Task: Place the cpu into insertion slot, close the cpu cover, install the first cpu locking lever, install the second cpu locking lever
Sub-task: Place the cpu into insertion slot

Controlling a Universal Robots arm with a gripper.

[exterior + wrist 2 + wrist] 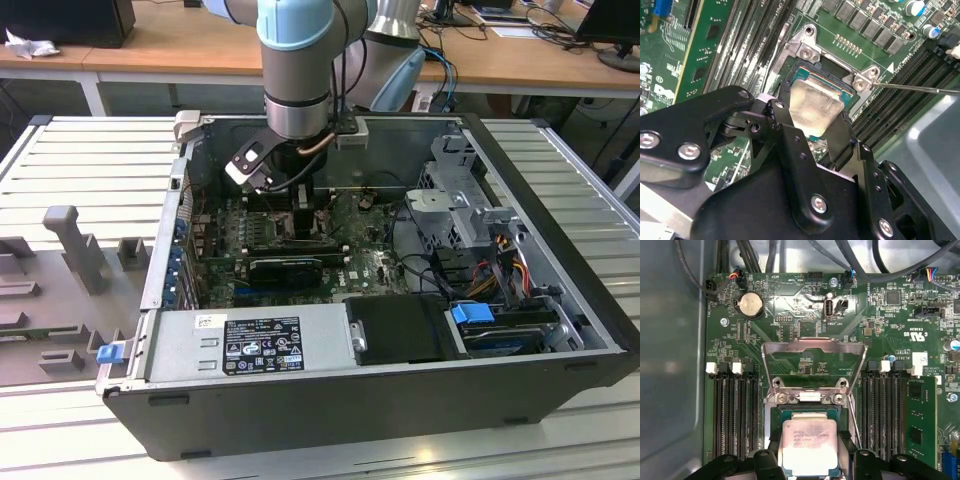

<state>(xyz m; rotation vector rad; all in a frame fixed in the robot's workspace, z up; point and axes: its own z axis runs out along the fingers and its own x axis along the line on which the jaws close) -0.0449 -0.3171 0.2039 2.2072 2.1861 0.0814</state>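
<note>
We see wooden desks (pixel 520 62) across the top of the exterior view. Below them a ribbed metal table (pixel 90 150) carries an open computer case (pixel 400 400) at mid-frame. The arm (pixel 295 70) reaches down into the case over the green motherboard (pixel 790 305). In the first wrist view the cpu cover (pixel 812 343) stands raised off the socket. The gripper (pixel 814 131) has its fingers (pixel 845 137) clenched on the cpu (pixel 815 105), which sits at the socket opening between the banks of memory slots (pixel 735 410).
</note>
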